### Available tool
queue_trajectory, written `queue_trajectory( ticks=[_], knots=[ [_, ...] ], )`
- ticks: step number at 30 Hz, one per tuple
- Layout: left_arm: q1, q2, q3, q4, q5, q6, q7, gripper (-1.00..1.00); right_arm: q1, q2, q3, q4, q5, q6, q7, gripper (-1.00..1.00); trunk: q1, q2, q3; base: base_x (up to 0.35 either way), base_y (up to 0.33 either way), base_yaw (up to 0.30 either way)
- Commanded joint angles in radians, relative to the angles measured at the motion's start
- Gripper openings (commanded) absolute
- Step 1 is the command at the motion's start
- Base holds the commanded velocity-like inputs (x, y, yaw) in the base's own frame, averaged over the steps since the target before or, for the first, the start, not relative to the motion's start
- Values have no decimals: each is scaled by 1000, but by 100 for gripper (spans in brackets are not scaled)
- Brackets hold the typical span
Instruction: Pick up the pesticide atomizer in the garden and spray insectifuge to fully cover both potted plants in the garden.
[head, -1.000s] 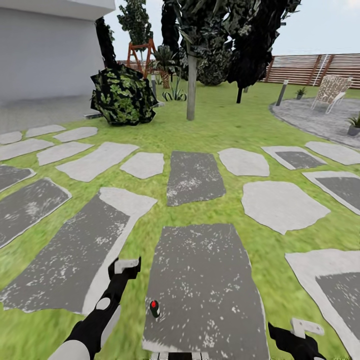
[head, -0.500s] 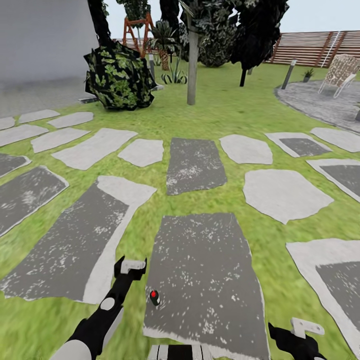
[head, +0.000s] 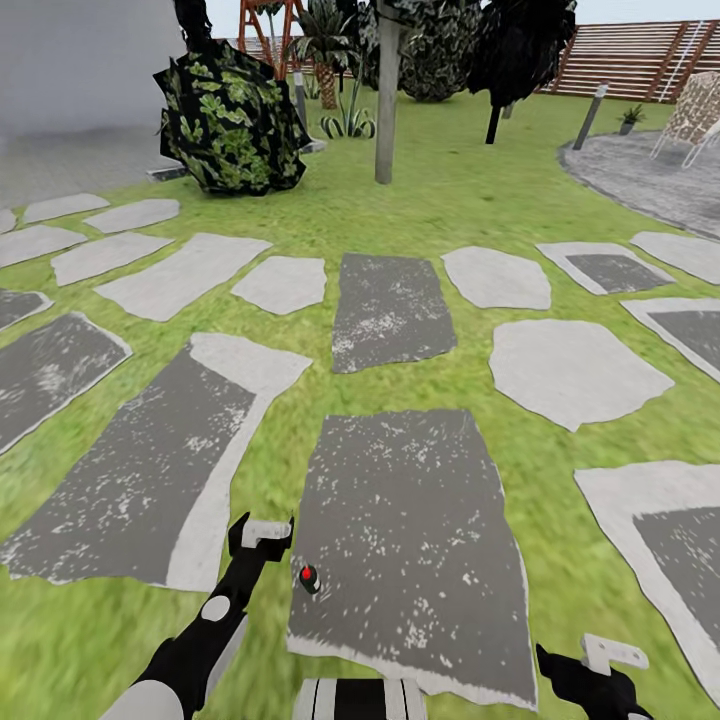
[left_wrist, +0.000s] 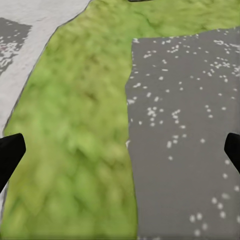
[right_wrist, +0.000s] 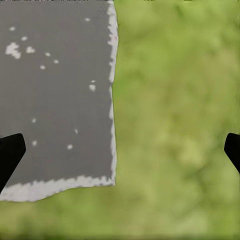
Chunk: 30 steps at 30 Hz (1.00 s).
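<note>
Both claws are hanging spread and empty, the left gripper (head: 262, 537) over lawn (head: 440, 215) beside a dark stepping stone (head: 405, 540), the right gripper (head: 600, 668) at five o'clock, a potted plant (head: 631, 117) sitting far off at one o'clock by the wooden fence (head: 640, 60).

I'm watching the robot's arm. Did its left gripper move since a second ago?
No. The left gripper sits at nearly the same spot in the head view, while the stepping stones and tree trunk slid up-frame together, so the camera and robot moved, not the arm.

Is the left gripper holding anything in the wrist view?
No, the left gripper is open, its fingertips wide apart over bare grass and a grey stepping stone.
</note>
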Motion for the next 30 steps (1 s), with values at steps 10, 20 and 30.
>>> queue_trajectory(
  ticks=[10, 20, 30],
  knots=[
    [-1, -12, -1, 1, -5, -3, 4, 100, 0, 0, 0, -4, -1, 5, 0, 100, 0, 0, -1, -118, -117, 0],
    [-1, -14, -1, 1, -4, -3, 4, 100, 0, 0, 0, -16, -1, 5, 0, 100, 0, 0, -3, -268, -150, 35],
    [0, -14, -1, -1, -4, -3, 3, 100, 0, 0, 0, -18, -1, 5, 0, 100, 0, 0, -6, -135, -3, 70]
  ],
)
